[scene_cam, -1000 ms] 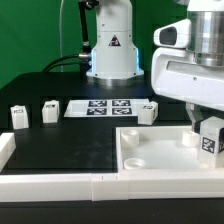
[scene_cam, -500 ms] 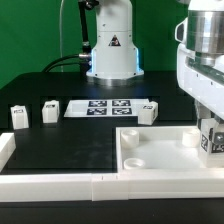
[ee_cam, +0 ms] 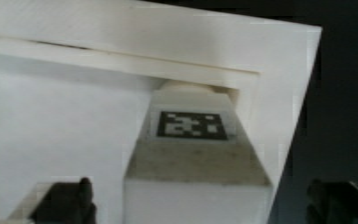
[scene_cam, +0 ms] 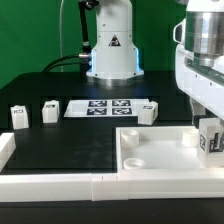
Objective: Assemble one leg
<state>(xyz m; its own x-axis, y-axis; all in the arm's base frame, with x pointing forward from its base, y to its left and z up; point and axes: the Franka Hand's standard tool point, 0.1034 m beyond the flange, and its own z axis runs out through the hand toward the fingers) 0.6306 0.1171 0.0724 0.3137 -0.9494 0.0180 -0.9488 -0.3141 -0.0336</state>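
One leg (scene_cam: 211,140), a small white block with black-and-white tags, stands upright at the right-hand corner of the large white panel (scene_cam: 160,152). My gripper (scene_cam: 210,116) is right above it, fingers either side. In the wrist view the leg (ee_cam: 195,140) runs between the two dark fingertips (ee_cam: 69,200), with a narrow gap showing on each side, so the jaws look open around it. Three more legs stand on the table: two at the exterior view's left (scene_cam: 19,117) (scene_cam: 49,112) and one behind the panel (scene_cam: 148,112).
The marker board (scene_cam: 105,107) lies behind the legs, in front of the robot base (scene_cam: 112,50). A low white rail (scene_cam: 60,185) runs along the front edge and up the left side. The panel's round sockets (scene_cam: 133,136) face up.
The gripper's hand has turned and shifted toward the exterior view's right since one second ago. The leg has stayed at the panel's corner. The fingers have opened from around the leg over the last half second.
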